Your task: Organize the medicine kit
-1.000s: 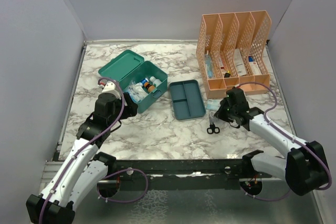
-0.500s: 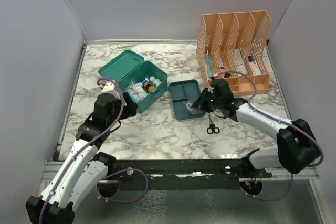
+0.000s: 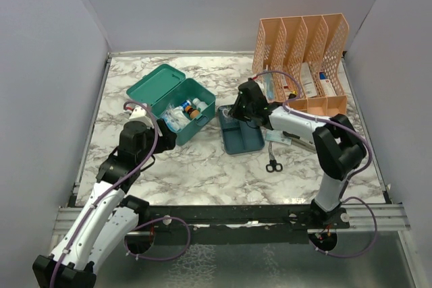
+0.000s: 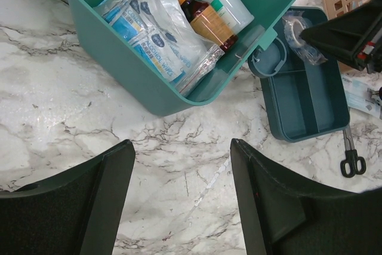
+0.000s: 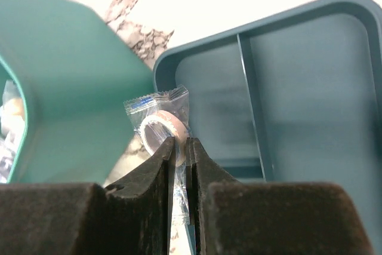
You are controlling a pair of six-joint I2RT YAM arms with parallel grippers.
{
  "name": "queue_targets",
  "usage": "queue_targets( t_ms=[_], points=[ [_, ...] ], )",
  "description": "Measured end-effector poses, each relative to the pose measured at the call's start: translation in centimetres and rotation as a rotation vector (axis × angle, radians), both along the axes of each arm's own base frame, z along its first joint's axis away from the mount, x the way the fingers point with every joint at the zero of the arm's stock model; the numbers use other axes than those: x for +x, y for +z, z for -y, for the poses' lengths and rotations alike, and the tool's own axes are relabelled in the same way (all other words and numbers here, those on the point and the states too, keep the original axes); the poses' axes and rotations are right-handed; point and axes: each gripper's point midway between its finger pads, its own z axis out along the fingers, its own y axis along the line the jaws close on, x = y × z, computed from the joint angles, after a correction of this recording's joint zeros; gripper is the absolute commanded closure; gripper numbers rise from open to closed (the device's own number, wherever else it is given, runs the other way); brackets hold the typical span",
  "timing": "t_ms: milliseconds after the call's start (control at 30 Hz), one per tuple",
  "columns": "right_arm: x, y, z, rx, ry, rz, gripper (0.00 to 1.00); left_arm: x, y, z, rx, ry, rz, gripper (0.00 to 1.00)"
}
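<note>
Overhead, the medicine kit (image 3: 177, 102) is sitting open on the marble table (image 3: 202, 166) with its insert tray (image 3: 241, 129) lying just beside it. The right gripper (image 3: 235, 110) is hovering over the tray's far end, and the left gripper (image 3: 167, 138) is waiting near the box's front wall. From the left wrist, the fingers (image 4: 113, 201) are standing wide apart over bare marble, gripping nothing, while bottles (image 4: 209, 19) and wipe packets (image 4: 155, 34) are showing inside the box. From the right wrist, the jaws are pinching a wrapped tape roll (image 5: 160, 125) narrowly, holding it above the tray's corner beside the box.
</note>
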Motion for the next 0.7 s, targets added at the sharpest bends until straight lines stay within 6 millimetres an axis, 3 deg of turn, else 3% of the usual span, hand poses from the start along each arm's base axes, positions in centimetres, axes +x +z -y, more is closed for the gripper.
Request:
queue_targets(
  t_ms=[300, 500, 700],
  points=[
    [2.2, -2.4, -0.2, -0.094, -0.061, -0.034, 0.86, -0.2, 0.8, -0.1, -0.011, 0.001, 0.030, 0.31],
    [1.9, -4.9, 0.4, -0.152, -0.076, -0.079, 0.85, -0.4, 1.2, -0.2, -0.019, 0.005, 0.052, 0.30],
    [2.4, -5.4, 0.1, -0.153, -0.079, -0.072, 0.72, -0.3, 0.8, -0.2, -0.013, 0.005, 0.035, 0.30]
  ],
)
